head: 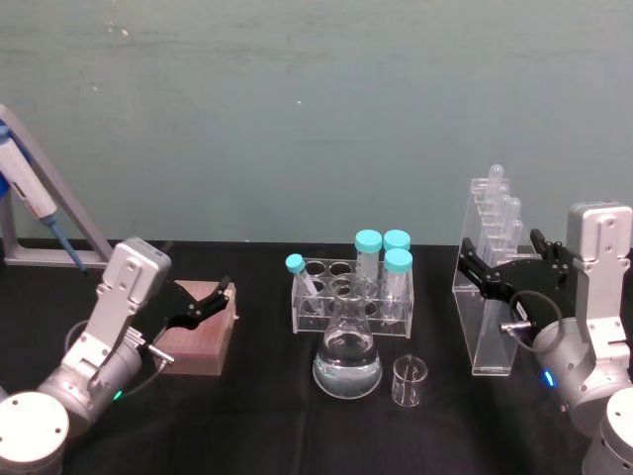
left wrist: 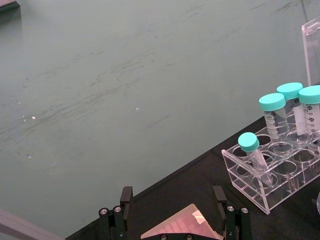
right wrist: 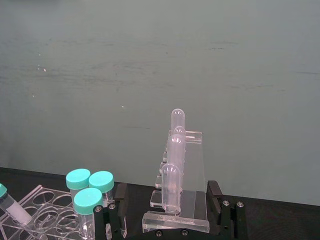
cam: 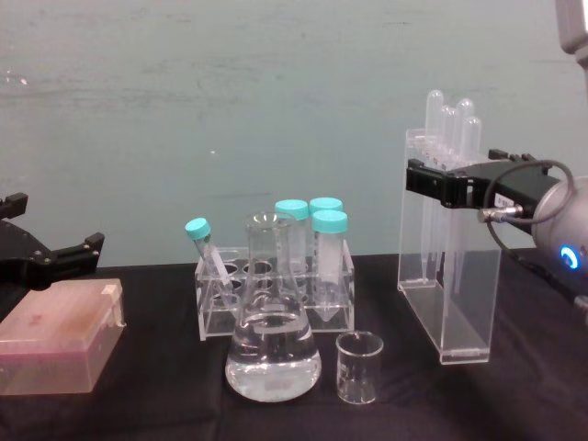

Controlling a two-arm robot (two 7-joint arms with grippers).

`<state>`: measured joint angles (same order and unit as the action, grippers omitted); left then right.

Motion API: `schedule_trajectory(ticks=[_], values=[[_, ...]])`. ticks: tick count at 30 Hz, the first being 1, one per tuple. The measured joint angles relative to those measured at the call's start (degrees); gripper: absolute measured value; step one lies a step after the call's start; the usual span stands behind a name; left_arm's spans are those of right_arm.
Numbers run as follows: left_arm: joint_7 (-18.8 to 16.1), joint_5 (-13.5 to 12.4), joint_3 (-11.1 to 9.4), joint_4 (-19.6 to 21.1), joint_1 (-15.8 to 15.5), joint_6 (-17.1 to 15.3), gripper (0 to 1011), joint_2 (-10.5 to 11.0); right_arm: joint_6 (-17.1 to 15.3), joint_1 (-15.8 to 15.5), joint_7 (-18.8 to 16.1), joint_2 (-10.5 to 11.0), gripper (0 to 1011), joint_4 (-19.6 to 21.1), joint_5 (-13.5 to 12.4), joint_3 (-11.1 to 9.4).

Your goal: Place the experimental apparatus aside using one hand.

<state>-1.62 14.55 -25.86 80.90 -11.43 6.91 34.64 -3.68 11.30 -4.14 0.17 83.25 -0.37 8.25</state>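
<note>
Black table (head: 257, 426) holds pipette stand (head: 490, 327), straddled by right pincer (right wrist: 167, 192).

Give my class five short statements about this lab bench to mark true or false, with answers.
1. The clear conical flask holds clear liquid. True.
2. The small glass beaker stands on the flask's left. False: it stands on the flask's right, by the robot's sides.
3. The right gripper has its open jaws either side of the tall clear acrylic pipette stand. True.
4. The clear plastic tube rack holds five teal-capped tubes. False: it holds four.
5. The left gripper holds the flask. False: it hangs, jaws open, over the pinkish box.
</note>
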Motion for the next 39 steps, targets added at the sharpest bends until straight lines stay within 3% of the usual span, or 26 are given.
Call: schedule_trajectory(ticks=[12,18,25,29,39], values=[[0.0,0.0,0.0,0.0,0.0,0.0,1000,0.0,0.04,0.0,0.0,0.0,993,0.0,0.06,0.0],[0.0,0.0,0.0,0.0,0.0,0.0,1000,0.0,0.05,0.0,-0.01,0.0,885,0.0,0.07,0.0],[0.0,0.0,0.0,0.0,0.0,0.0,1000,0.0,0.04,0.0,-0.01,0.0,659,0.0,0.07,0.0],[0.0,0.0,0.0,0.0,0.0,0.0,1000,0.0,0.04,0.0,-0.01,0.0,609,-0.01,0.07,0.0],[0.0,0.0,0.0,0.0,0.0,0.0,1000,0.0,0.04,0.0,-0.01,0.0,606,-0.01,0.07,0.0]])
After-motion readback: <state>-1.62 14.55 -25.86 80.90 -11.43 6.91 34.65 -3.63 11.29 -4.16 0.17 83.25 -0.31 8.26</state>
